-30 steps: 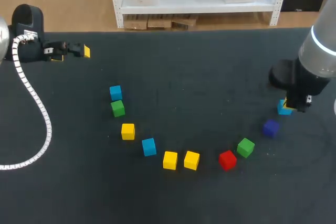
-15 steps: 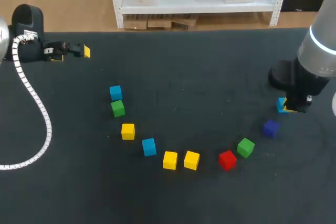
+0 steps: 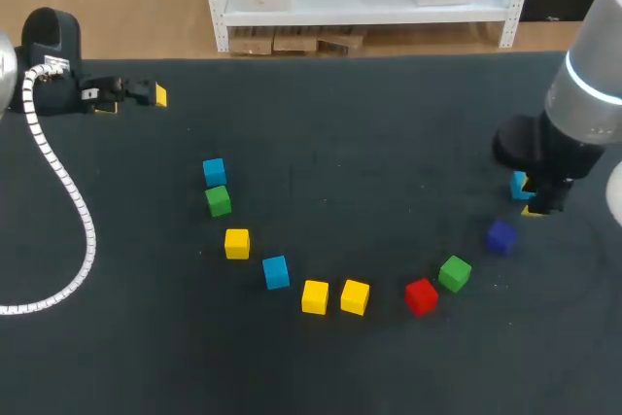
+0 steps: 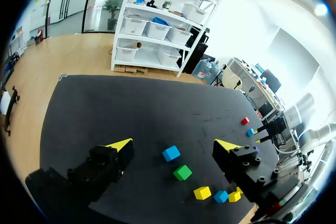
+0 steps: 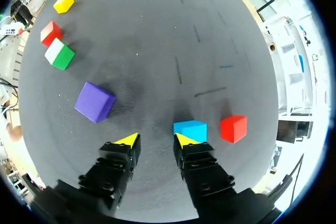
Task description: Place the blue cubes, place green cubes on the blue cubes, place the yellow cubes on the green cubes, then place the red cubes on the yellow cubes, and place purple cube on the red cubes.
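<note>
Blue cube [image 5: 190, 128] lies just beside low, parted right gripper [image 5: 156, 140].

My bench [image 3: 369, 133] wears a dark, matt covering, faintly rough like felt, with pale scuffs. The purple cube [image 5: 94, 102], blue cube [image 5: 190, 128] and red cube [image 5: 233, 128] look smooth and hard, perhaps plastic. The green cube [image 5: 59, 54] has a pale sheen on top. My right claw [image 5: 156, 141] is matt black plastic, and my right arm [image 3: 588, 85] has a glossy silver-grey shell.
</note>
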Motion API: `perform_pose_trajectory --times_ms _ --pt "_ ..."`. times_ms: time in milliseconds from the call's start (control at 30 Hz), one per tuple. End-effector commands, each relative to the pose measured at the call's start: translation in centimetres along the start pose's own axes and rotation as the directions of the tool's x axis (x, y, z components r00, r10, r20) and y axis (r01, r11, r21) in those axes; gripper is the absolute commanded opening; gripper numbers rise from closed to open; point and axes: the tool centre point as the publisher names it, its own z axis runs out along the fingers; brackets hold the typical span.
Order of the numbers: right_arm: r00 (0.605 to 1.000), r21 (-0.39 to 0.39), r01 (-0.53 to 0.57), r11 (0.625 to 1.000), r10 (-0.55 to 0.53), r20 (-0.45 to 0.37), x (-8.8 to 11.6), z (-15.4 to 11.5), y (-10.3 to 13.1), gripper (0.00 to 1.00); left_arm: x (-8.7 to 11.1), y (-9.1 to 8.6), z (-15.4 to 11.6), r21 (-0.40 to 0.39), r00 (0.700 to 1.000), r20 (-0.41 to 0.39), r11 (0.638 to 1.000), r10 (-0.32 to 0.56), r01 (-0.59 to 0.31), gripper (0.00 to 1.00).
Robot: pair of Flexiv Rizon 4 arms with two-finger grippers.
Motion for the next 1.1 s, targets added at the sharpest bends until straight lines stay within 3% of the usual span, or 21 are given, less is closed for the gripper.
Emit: perform_pose_trajectory --times_ms 33,133,800,1100 --pt "1.000 -0.002 -0.003 1.000 0.003 0.007 -0.2 0.1 -0.2 0.82 0.1 0.2 0.0 0.010 1.000 0.007 1.000 0.002 -0.002 1.00" --pt "1.000 0.006 0.005 1.000 -0.005 0.010 -0.2 -0.2 0.0 1.00 0.1 0.2 0.0 0.010 1.000 0.007 1.000 0.002 -0.002 1.00" --pt "0.999 0.066 -0.034 0.997 0.035 -0.013 0.1 0.8 -1.4 1.00 0.1 0.2 0.0 0.010 1.000 0.007 1.000 0.002 -0.002 1.00" --pt "0.995 0.122 -0.099 0.988 0.097 0.023 0.4 -3.1 -2.5 1.00 0.1 0.2 0.0 0.010 1.000 0.007 1.000 0.002 -0.002 1.00"
